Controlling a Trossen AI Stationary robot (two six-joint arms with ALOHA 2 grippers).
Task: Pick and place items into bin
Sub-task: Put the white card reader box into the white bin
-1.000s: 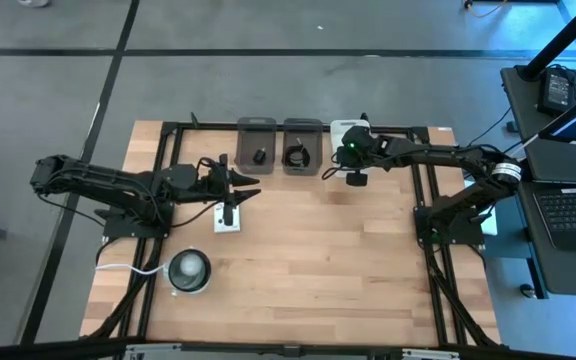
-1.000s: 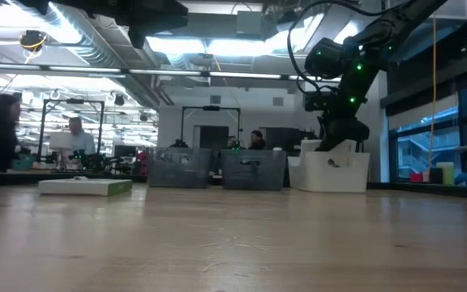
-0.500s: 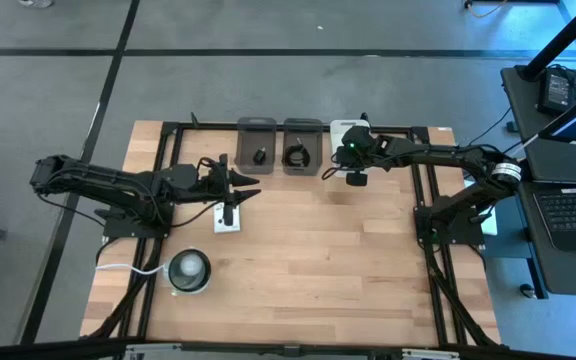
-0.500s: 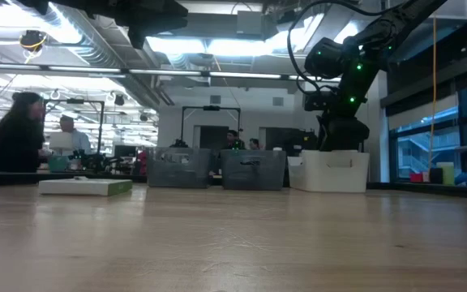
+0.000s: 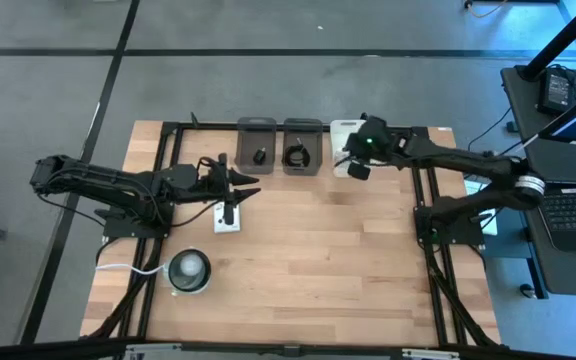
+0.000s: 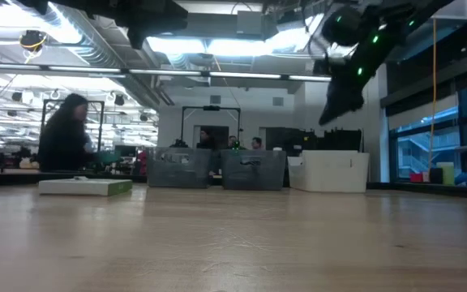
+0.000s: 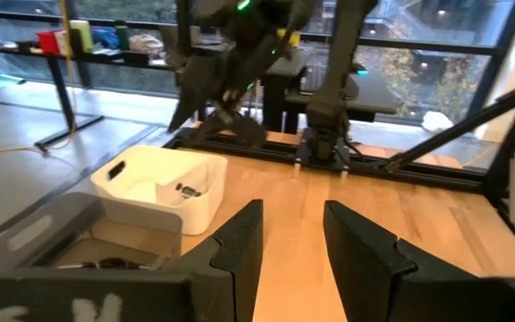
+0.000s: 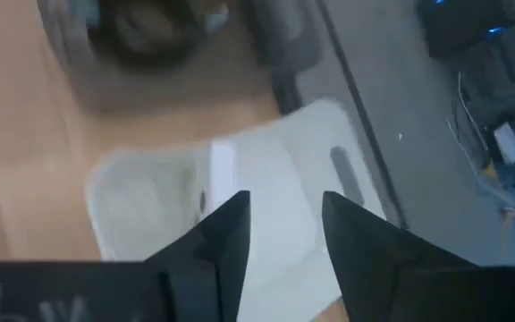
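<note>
Progress: judged mostly done. Three items appear binned; one flat white rectangular packet with dark print (image 5: 227,217) lies on the wooden table (image 5: 318,260).

Right gripper (image 8: 280,237): hangs above the white plastic bin with slotted handles (image 8: 266,192), jaws apart with nothing between them. In the high view it sits at the far edge of the table, at (image 5: 358,167).

White bin contents: the right wrist view shows a pale flat strip (image 8: 223,167) lying on the bin floor below and ahead of the jaws; it reads as the other packet. The left wrist view shows a small dark-printed thing inside, too small to name.

Grey translucent bins: a tiny black block (image 5: 259,156) sits in the left-hand grey bin (image 5: 257,128); a small coiled black cable (image 5: 297,156) sits in the grey bin beside it (image 5: 302,127).

Left gripper (image 5: 230,186): held high over the table near the remaining packet; its dark fingers (image 7: 240,246) are spread, holding nothing. The packet lies just beside and below those jaws.

Left to do: probably only that packet.

Not part of the job: round grey-white disc with a white cord (image 5: 189,270), well apart from both jaws.
</note>
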